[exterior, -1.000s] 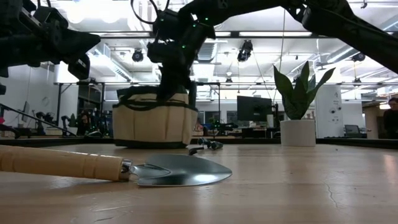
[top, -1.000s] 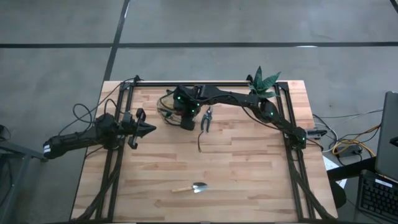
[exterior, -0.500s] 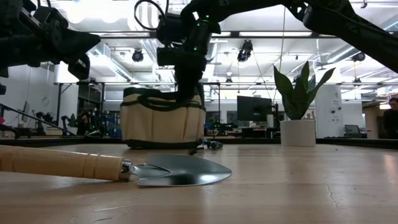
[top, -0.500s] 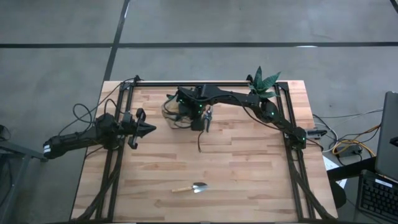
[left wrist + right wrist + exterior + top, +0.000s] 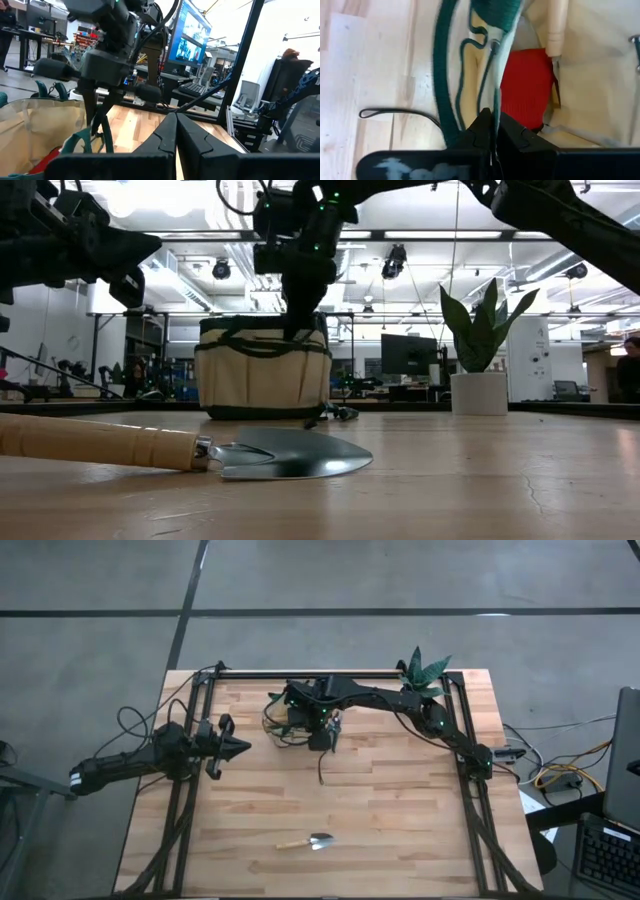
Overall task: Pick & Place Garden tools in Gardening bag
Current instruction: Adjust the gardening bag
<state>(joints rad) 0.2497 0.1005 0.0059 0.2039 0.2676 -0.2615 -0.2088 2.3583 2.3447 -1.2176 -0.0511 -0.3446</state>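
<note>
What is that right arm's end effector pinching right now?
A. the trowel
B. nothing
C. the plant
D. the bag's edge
D: the right end effector is shut on the green-trimmed rim of the gardening bag, while the trowel lies alone on the table.

Tan fabric gardening bag (image 5: 263,373) has dark green trim and loop handles, with a red chunky piece (image 5: 527,87) inside. The trowel (image 5: 180,448) is pale wood plus shiny silver metal.

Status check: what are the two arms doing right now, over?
Right gripper shut on bag rim. Left gripper shut, waiting at table's left. One trowel out near front edge, shears beside bag. Nothing in the way.
</note>
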